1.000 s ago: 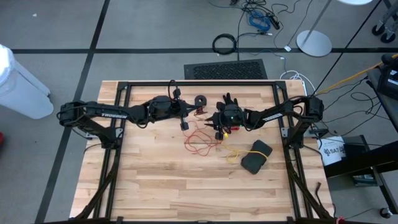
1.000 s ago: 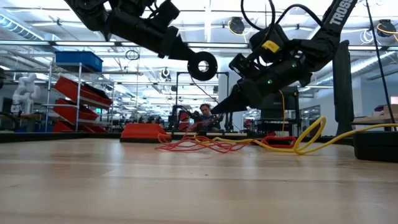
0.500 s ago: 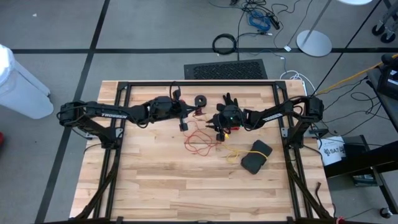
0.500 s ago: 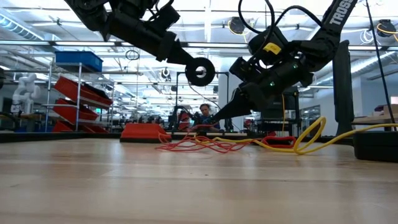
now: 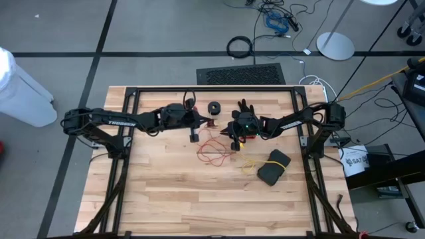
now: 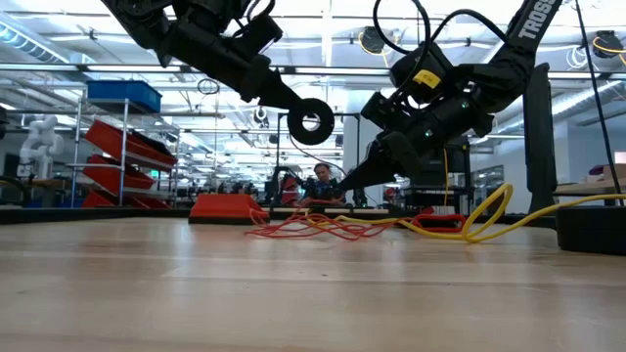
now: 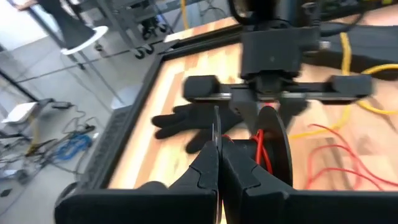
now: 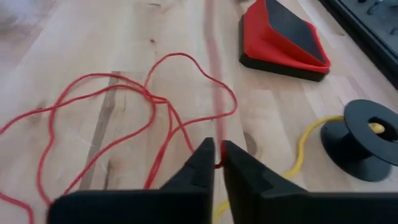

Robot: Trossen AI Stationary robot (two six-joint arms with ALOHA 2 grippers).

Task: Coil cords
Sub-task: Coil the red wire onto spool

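Behind the bench we see a long workshop with red bins and a person seated far off. Near the bench's back edge the left gripper is fully closed on the rim of a black reel, holding it up in the air with red cord wound on it. The right gripper has pinched almost shut on the red cord, whose loose loops lie mid-bench; the yellow cord rests on the wood, its own reel near the middle of the bench's back edge. We judge winding goes best if we keep the red strand lightly taut, feed it squarely between the flanges, and lift slack clear of the yellow cord.
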